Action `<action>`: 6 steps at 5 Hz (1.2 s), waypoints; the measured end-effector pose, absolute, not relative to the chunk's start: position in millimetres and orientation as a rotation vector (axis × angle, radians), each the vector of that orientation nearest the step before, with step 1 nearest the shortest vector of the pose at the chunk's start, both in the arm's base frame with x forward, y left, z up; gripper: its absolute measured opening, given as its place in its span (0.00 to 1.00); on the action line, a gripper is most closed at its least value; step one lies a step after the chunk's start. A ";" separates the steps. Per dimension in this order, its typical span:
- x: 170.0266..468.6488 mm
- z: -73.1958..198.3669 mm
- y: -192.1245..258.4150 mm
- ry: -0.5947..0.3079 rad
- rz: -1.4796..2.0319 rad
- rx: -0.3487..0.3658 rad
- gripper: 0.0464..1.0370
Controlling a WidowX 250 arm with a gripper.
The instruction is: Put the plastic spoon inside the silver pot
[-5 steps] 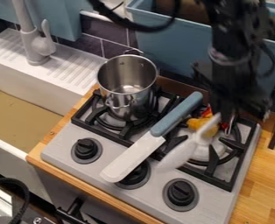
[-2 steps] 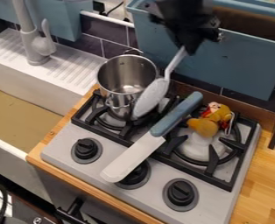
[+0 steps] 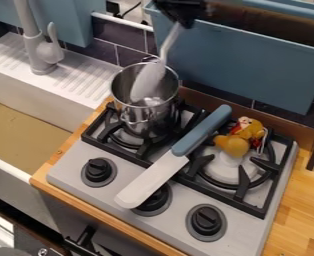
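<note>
Your black gripper point(image 3: 181, 21), at the top edge of the camera view, pinches the handle of the pale plastic spoon point(image 3: 148, 81), whose bowl slants down over the mouth of the silver pot point(image 3: 145, 118). A second ago, you had the spoon above the right-hand side of the stove point(image 3: 181, 204), its bowl near the knobs; in the following frame, the bowl had swung across to the pot's right side, in front of its wall. Now the bowl shows against the shiny interior, the handle rising past the back rim to your gripper, which has moved up and toward the left of the view. How far the bowl reaches below the rim, you cannot tell from this angle.

Around your spoon, the scene holds: the pot stands upright on the left burner, the blue-handled knife point(image 3: 171, 158) lies slantwise across the black grates point(image 3: 242, 185), its blade reaching over the middle knob point(image 3: 154, 200), and the yellow and red toy point(image 3: 238, 138) sits on the right burner.
</note>
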State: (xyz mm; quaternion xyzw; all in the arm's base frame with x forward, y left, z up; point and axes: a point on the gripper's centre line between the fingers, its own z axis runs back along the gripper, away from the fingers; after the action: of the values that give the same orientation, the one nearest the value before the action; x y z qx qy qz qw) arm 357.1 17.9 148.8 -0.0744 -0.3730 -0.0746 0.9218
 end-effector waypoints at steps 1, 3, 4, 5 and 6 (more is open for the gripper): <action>363.5 143.0 19.5 -0.797 -0.167 -0.150 0.02; 361.5 131.1 17.5 -0.874 -0.195 -0.112 0.02; 363.8 127.7 17.9 -0.895 -0.189 -0.085 0.02; 364.8 124.3 17.3 -0.868 -0.181 -0.085 0.02; 368.4 123.9 17.9 -0.861 -0.175 -0.083 0.04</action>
State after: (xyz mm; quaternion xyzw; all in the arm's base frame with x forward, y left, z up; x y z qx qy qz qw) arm 368.4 17.9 123.9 -0.0399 -0.4167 -0.0848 0.9042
